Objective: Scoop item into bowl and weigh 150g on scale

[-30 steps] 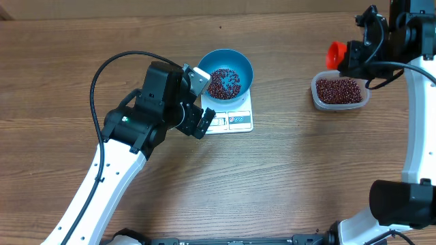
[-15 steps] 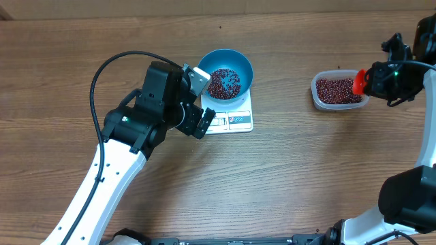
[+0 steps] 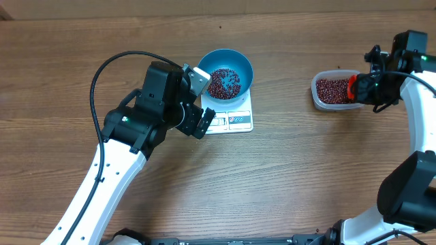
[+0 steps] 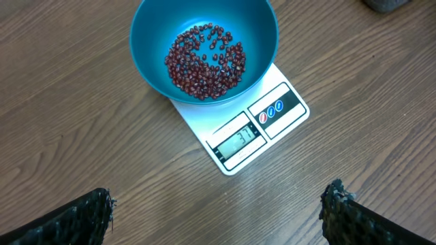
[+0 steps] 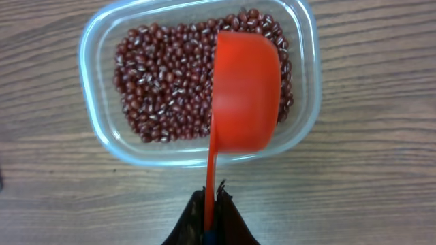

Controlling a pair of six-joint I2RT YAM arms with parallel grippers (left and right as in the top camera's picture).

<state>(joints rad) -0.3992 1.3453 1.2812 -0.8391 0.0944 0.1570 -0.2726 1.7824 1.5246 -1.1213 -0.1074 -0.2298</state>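
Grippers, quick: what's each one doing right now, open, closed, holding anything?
Left gripper: open, holding nothing.
Right gripper: shut on the handle of the red scoop, which is over the clear container of beans.

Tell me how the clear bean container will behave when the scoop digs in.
Probably light and apt to slide under the scoop: the container looks thin-walled and sits unbraced on the table. The beans seem shallow, so little weight anchors it. Its low, wide shape likely resists tipping.
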